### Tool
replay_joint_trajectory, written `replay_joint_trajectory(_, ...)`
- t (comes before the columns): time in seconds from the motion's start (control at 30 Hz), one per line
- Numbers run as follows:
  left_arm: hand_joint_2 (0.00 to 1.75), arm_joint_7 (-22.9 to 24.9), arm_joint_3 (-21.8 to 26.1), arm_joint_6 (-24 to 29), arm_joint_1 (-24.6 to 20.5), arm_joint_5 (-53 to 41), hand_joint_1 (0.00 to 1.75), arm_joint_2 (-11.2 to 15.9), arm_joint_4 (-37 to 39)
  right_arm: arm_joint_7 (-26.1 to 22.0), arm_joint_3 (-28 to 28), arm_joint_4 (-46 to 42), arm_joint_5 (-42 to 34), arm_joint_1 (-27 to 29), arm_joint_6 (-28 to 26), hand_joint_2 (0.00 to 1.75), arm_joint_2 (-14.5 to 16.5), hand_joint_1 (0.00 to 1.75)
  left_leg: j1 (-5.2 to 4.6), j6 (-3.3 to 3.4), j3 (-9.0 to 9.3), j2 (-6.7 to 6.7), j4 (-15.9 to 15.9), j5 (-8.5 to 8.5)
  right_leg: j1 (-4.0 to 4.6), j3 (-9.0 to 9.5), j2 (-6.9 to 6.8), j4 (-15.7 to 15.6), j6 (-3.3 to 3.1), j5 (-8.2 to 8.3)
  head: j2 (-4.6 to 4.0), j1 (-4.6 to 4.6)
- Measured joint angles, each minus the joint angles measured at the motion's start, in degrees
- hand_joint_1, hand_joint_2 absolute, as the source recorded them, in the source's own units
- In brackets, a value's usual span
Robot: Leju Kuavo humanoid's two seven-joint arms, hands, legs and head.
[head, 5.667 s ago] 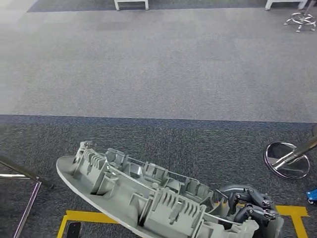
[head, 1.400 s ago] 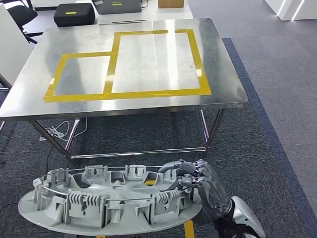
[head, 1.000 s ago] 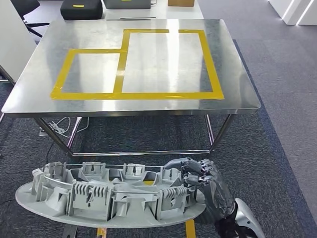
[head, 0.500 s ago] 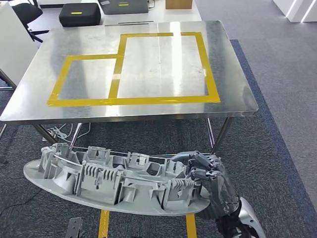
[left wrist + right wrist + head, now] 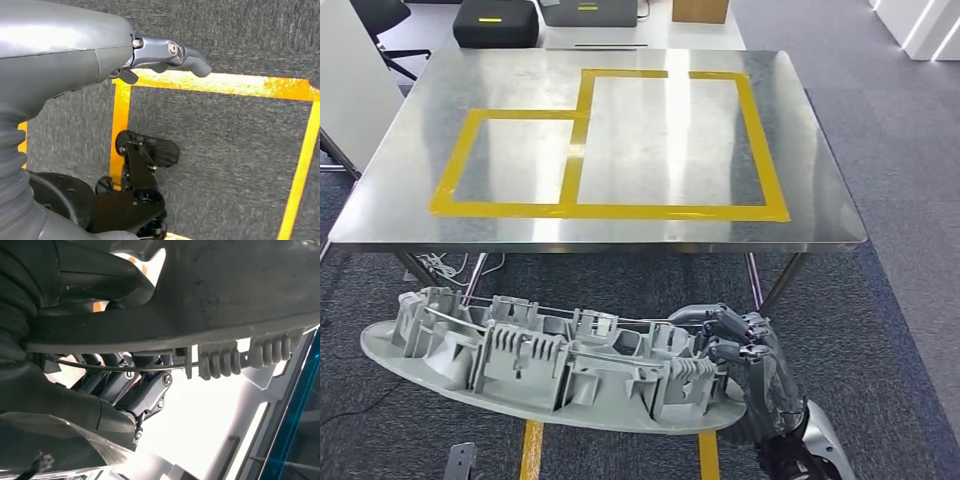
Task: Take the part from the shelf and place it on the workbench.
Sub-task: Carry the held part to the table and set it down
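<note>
A long grey ribbed part (image 5: 546,365) is held level above the dark carpet (image 5: 848,300), near the front edge of the steel workbench (image 5: 818,150), whose top is marked with yellow tape (image 5: 607,211). Its right end is gripped by the right hand (image 5: 743,350), fingers curled over the rim. In the right wrist view those fingers (image 5: 143,390) are seen clamped on the part's edge. In the left wrist view the left hand (image 5: 113,55) is seen over floor tape (image 5: 226,85), fingers extended, holding nothing.
</note>
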Motion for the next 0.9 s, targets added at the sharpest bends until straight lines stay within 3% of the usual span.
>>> replay_joint_trajectory(0.03,1.75,0.00,0.01,-0.01,0.03,0.00,0.00,0.00,0.00,0.02,0.00,0.01,0.01,0.05,0.01,1.75,0.00,1.75,-0.08,0.07,0.20,-0.06,0.01,-0.19,0.01,-1.22,0.01,1.08,-0.05,0.70,0.00,0.02)
replay_joint_trajectory(0.07,1.75,0.03,0.02,-0.02,0.05,0.00,0.00,-0.01,0.00,0.03,0.00,0.01,0.01,0.08,0.01,1.75,0.00,1.75,-0.14,0.08,0.50,-0.16,0.01,-0.40,0.01,-1.11,0.02,-0.38,-0.19,2.57,0.00,0.03)
replay_joint_trajectory(0.13,1.75,0.42,0.04,-0.24,0.07,-0.01,0.00,-0.03,0.00,0.03,0.00,-0.01,0.01,0.05,-0.02,1.75,0.00,1.75,-0.23,-0.14,1.26,-0.37,0.01,-0.95,0.10,1.79,0.04,-8.07,-0.72,7.54,0.00,0.03)
replay_joint_trajectory(0.2,1.75,1.07,0.09,-0.78,0.10,-0.02,0.00,-0.08,0.00,-0.04,0.00,-0.02,0.09,0.01,-0.09,1.75,0.01,1.75,-0.38,-0.62,1.56,-0.48,0.13,-1.40,0.32,4.66,0.05,-14.04,-1.23,9.72,0.00,-0.03)
replay_joint_trajectory(0.3,1.75,1.92,0.37,-1.60,0.40,0.00,0.00,-0.26,0.00,-0.32,-0.03,-0.25,0.71,0.57,-0.66,1.75,0.00,1.75,-0.38,-1.47,1.51,-0.44,0.04,-1.58,0.39,5.39,0.11,-15.43,-1.71,9.44,0.00,-0.16)
replay_joint_trajectory(0.37,1.75,2.13,0.50,-1.75,0.61,0.02,0.00,-0.43,0.01,-0.71,-0.14,-0.65,0.96,1.15,-1.19,1.75,0.00,1.75,-0.33,-2.11,1.07,-0.36,1.51,-2.74,0.09,5.87,-0.02,-15.93,-2.20,9.46,0.00,-0.33)
replay_joint_trajectory(0.47,1.75,2.17,0.72,-1.80,1.02,0.14,0.00,-0.78,0.04,-1.49,-0.67,-1.09,0.36,1.51,-1.75,1.75,-0.03,1.75,0.03,-2.96,-3.58,-0.26,11.20,-7.13,-0.09,6.40,-0.22,-16.17,-2.82,9.22,0.00,-0.60)
replay_joint_trajectory(0.5,1.75,2.18,0.82,-1.82,1.26,0.16,0.00,-0.89,0.05,-1.70,-0.95,-1.13,0.15,1.68,-1.86,1.75,-0.09,1.75,0.16,-3.15,-5.26,-0.25,14.27,-7.96,-0.09,6.51,-0.19,-16.16,-2.88,9.11,0.00,-0.60)
replay_joint_trajectory(0.53,1.75,2.19,0.93,-1.84,1.52,0.19,0.00,-0.95,0.08,-1.90,-1.22,-1.17,0.01,1.97,-1.95,1.75,-0.18,1.75,0.25,-3.28,-6.22,-0.24,15.69,-7.76,-0.09,6.67,-0.15,-16.16,-2.89,8.98,0.00,-0.58)
replay_joint_trajectory(0.57,1.75,2.20,1.05,-1.85,1.74,0.24,0.00,-0.99,0.09,-2.06,-1.49,-1.26,-0.07,2.34,-2.02,1.75,-0.30,1.75,0.32,-3.33,-6.12,-0.22,14.83,-6.41,-0.10,6.88,-0.10,-16.15,-2.83,8.82,0.00,-0.61)
replay_joint_trajectory(0.67,1.75,2.20,1.37,-1.85,2.06,0.35,0.00,-1.07,0.14,-2.59,-2.30,-1.90,-0.34,3.15,-2.13,1.75,-0.66,1.75,0.39,-3.00,-1.66,-0.09,4.24,-0.59,-0.01,7.61,0.01,-16.07,-2.21,8.21,0.00,-0.59)
replay_joint_trajectory(0.73,1.75,2.20,1.47,-1.86,2.06,0.34,0.00,-1.28,0.19,-2.83,-2.85,-2.42,-0.56,3.22,-2.20,1.75,-0.87,1.75,0.18,-2.52,-0.14,-0.06,0.66,0.02,0.15,7.61,0.01,-16.03,-1.57,8.01,0.00,-0.52)
replay_joint_trajectory(0.83,1.75,2.20,1.63,-2.02,2.34,0.36,0.00,-1.52,0.22,-2.93,-3.34,-2.97,-0.69,3.37,-2.33,1.75,-1.27,1.75,0.08,-1.47,0.01,-0.11,0.12,-0.17,0.04,7.53,0.01,-16.10,-0.57,7.77,0.00,-0.43)
replay_joint_trajectory(0.9,1.75,2.19,1.73,-2.20,2.41,0.34,0.00,-1.72,0.22,-3.00,-3.71,-3.31,-0.69,3.47,-2.40,1.75,-1.56,1.75,0.24,-0.71,0.31,-0.10,-0.31,-0.06,-0.03,6.12,0.03,-13.32,-0.13,5.99,0.00,-0.29)
